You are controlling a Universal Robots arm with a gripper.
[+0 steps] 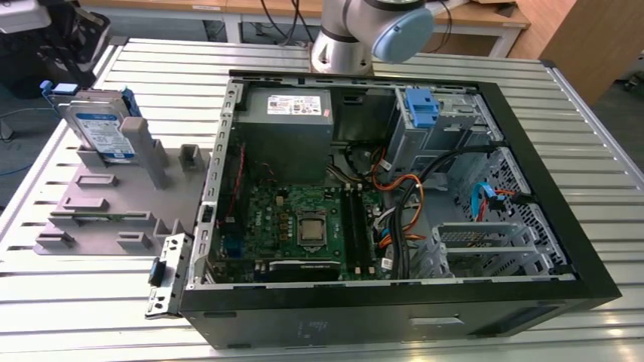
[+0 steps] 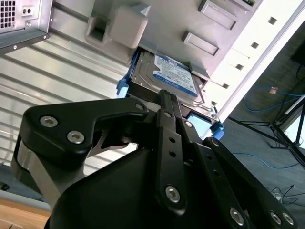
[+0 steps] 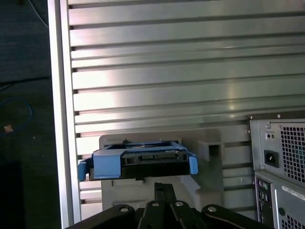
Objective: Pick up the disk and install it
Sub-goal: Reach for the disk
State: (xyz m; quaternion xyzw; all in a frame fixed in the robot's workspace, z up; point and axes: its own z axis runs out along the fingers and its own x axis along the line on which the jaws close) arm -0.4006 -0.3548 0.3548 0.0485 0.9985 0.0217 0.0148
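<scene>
The disk (image 1: 105, 132) is a silver drive with a white-and-blue label in a blue carrier. It stands upright in a slot of the grey holder (image 1: 101, 204) on the exterior view's left. Both wrist views look along my gripper (image 2: 165, 95) toward the disk (image 2: 167, 76), which lies just beyond the fingertips and apart from them. In the first wrist view the disk's (image 3: 143, 162) connector edge faces my gripper (image 3: 164, 187). The black fingers are pressed together with nothing between them. The arm's base (image 1: 363, 30) rises behind the computer case.
An open computer case (image 1: 403, 188) lies on the slatted metal table (image 1: 563, 98), with a grey power supply (image 1: 289, 105), a motherboard and loose cables inside. A blue bracket (image 1: 421, 109) sits in the drive bay at its far side. The case's rear panel (image 3: 281, 157) shows beside the holder.
</scene>
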